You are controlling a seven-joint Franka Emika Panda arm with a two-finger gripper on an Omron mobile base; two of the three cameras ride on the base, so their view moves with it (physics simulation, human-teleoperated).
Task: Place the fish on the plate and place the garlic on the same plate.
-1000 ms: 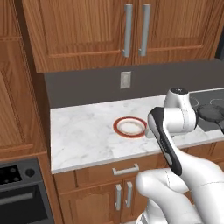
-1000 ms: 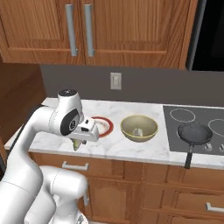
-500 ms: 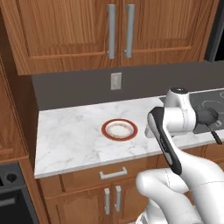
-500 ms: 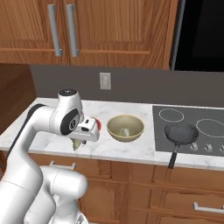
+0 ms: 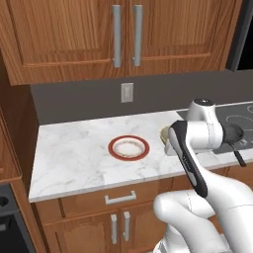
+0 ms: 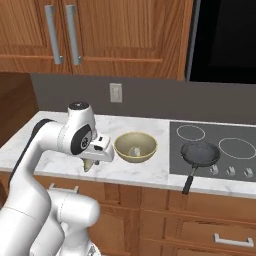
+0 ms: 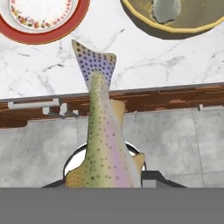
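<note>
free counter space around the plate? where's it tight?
Bare marble left of the plate, out to the counter end, and in front of it to the edge. The plate itself is bare. Tight on the right: bowl with the garlic, then the pan. The gripper holds the fish.

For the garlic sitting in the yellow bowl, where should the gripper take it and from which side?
Probably straight from above, closing across the rounded body of the garlic. It lies at the bottom of the bowl, whose raised wall blocks any sideways approach. It is a small roundish lump, so the widest middle seems the surest hold. The gripper is shut on the fish now, so that goes first.
</note>
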